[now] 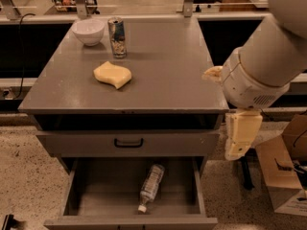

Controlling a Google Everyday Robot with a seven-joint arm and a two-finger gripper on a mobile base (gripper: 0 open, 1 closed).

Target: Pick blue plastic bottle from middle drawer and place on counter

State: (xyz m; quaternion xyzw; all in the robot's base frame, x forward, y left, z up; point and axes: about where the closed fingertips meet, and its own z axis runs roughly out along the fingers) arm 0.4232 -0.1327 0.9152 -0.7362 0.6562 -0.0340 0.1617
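The blue plastic bottle (150, 182) lies on its side in the open middle drawer (100, 188), right of centre, with its white cap toward the front. The counter (168, 66) is the grey cabinet top above it. My white arm reaches in from the upper right, beside the cabinet's right edge. My gripper (241, 137) is the cream part hanging down from the arm, right of the drawer front and above and to the right of the bottle. It holds nothing that I can see.
On the counter stand a white bowl (88, 31) and a shiny metal can (117, 37) at the back left, with a yellow sponge (112, 74) in front of them. The drawer front with a black handle (128, 143) is shut. A cardboard box (283, 171) sits on the floor at the right.
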